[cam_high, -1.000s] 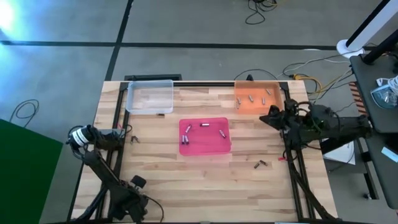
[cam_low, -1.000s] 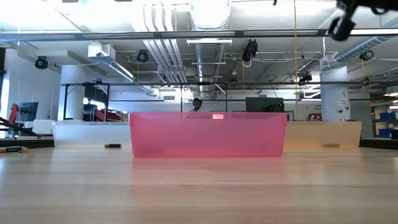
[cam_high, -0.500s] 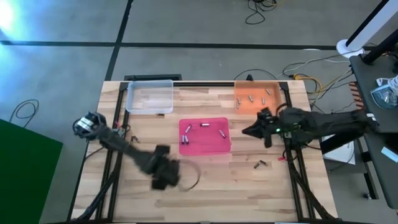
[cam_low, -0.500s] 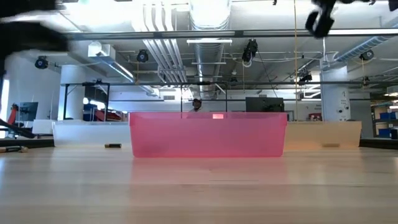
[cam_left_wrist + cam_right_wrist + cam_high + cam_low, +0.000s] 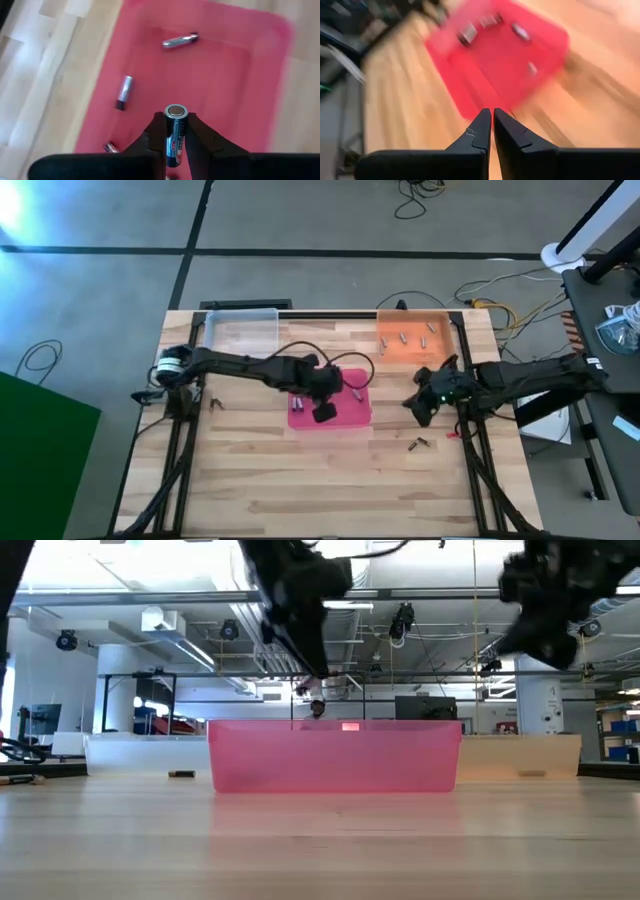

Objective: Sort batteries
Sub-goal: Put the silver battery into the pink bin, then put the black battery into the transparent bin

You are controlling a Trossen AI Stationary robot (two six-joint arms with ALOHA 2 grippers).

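Observation:
Above the pink tray [image 5: 352, 418], my left gripper [image 5: 324, 406] [image 5: 175, 120] is shut on one battery [image 5: 175, 131]. A few more batteries [image 5: 124, 92] lie on the tray's floor. The orange tray [image 5: 436, 350] at the far right also holds several batteries [image 5: 404, 337]. Loose batteries [image 5: 418, 444] lie on the wood near the right side. My right gripper [image 5: 413, 402] [image 5: 492, 116] hangs shut and empty in the air, right of the pink tray [image 5: 495, 60]. My left gripper pinches the battery by its long sides [image 5: 174, 140] between the two fingers. The battery lies along the fingers, and its round metal end [image 5: 175, 110] reaches just past the tips. The fingers point down at the tray. The battery is lifted clear of the tray floor.
A clear tray [image 5: 241, 335] stands at the far left of the table. Small dark bits lie on the wood near it [image 5: 258, 363] and by the left frame [image 5: 215, 402]. Bare wood [image 5: 300, 480] spans the near half of the table.
My left arm has swung fast from the table's near left corner toward the far edge and the right, coming over the pink tray. My right gripper has moved from beside the orange tray toward the near edge and a little left.

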